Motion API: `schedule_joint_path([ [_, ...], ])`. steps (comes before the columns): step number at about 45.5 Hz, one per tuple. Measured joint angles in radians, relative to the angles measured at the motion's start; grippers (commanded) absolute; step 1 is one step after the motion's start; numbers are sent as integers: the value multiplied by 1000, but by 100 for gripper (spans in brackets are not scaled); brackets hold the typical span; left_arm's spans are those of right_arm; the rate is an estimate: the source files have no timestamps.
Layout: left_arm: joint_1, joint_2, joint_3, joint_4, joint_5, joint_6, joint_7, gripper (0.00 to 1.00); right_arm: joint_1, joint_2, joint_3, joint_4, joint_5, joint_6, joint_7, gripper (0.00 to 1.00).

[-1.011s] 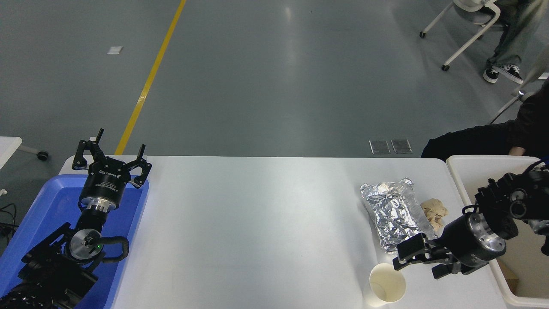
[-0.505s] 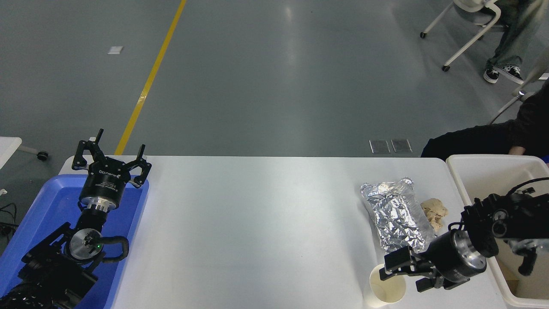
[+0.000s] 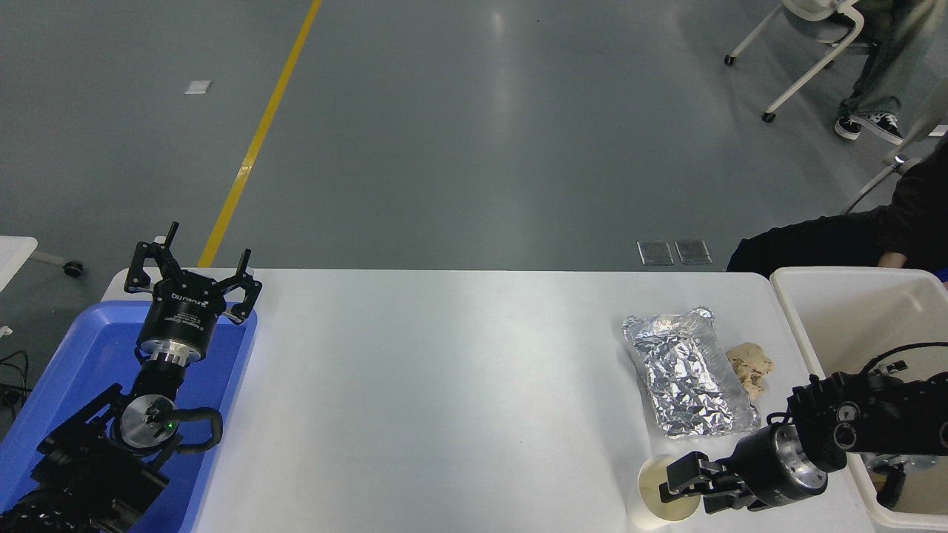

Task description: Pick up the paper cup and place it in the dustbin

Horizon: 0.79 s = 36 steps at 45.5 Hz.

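The paper cup (image 3: pixel 651 488) stands upright near the table's front edge, right of centre, its cream inside showing. My right gripper (image 3: pixel 686 491) comes in low from the right and is closing. One finger reaches over the cup's mouth and the other lies outside its right wall. The dustbin (image 3: pixel 813 290), a large off-white bin, stands at the table's right end, and my right arm crosses its left wall. My left gripper (image 3: pixel 191 272) is open and parked over the blue tray at the lower left.
A crumpled silver foil packet (image 3: pixel 689 374) lies just behind the cup, with a tan crumpled scrap (image 3: pixel 750 366) at its right. The blue tray (image 3: pixel 81 348) fills the table's left end. A person in black (image 3: pixel 852 237) sits past the far right corner.
My right gripper has moved down and to the left toward the table's front edge, from beside the foil packet to the cup, with one finger now over the cup's mouth. The left arm has not moved.
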Motion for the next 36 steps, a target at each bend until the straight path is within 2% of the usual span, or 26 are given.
schedule_joint_path([
  [24, 0, 0, 1, 0, 0, -1, 0, 100, 88, -79, -33, 32, -21, 23, 13, 0],
  [36, -1, 0, 2, 0, 0, -2, 0, 100, 518, -136, -332, 163, 3, 77, 31, 0],
])
